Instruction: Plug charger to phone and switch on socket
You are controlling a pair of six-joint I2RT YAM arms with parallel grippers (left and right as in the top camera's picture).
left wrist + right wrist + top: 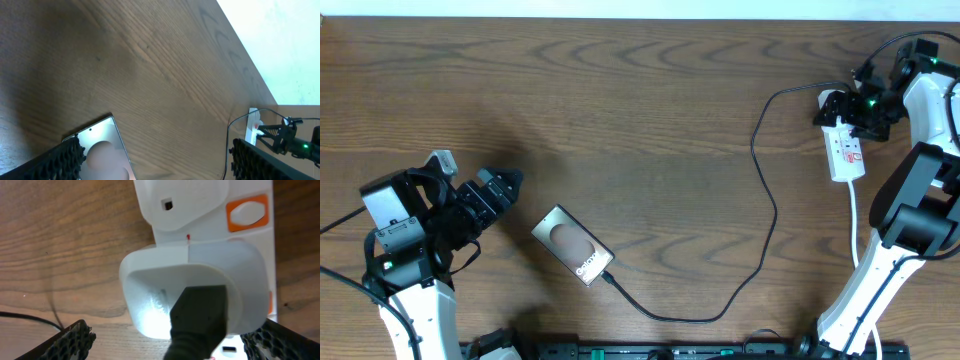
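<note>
The phone (572,246) lies at an angle at the front left of the table, glossy face up. It also shows in the left wrist view (102,147). The thin black charger cable (772,215) runs from the phone's lower right end, where its tip touches the phone, in a loop to the white power strip (847,150) at the far right. My left gripper (506,186) is open and empty just left of the phone. My right gripper (860,105) is open over the strip's far end, its fingers (170,342) either side of a white adapter (150,280). An orange-red switch (247,212) lies beyond the adapter.
The strip's white lead (854,215) runs toward the front beside the right arm's base. A black rail (670,351) lies along the table's front edge. The table's far edge meets a white wall (280,45).
</note>
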